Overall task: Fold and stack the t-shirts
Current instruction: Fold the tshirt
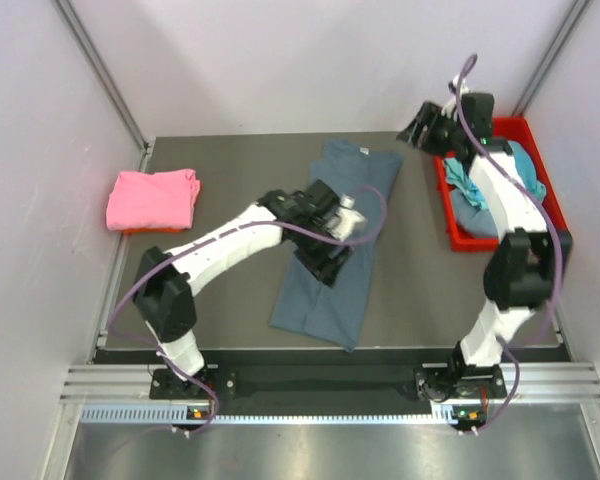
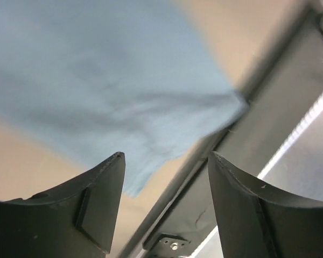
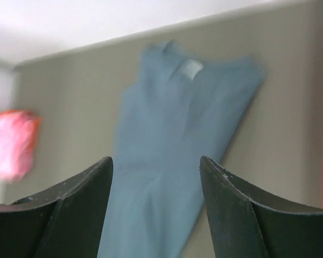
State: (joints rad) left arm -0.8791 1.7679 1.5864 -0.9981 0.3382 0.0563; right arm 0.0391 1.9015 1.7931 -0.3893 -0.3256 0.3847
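Note:
A slate blue-grey t-shirt lies folded lengthwise into a long strip down the middle of the table, collar at the far end. My left gripper hovers over its middle, open and empty. In the left wrist view the left gripper frames a corner of the shirt near the table's front edge. My right gripper is raised beyond the shirt's collar end, open and holding nothing. In the right wrist view the right gripper looks down the shirt. A folded pink t-shirt sits at the left.
A red bin stands at the right edge of the table, with a turquoise t-shirt and another blue-grey one bunched inside. Walls close in the table on the left, back and right.

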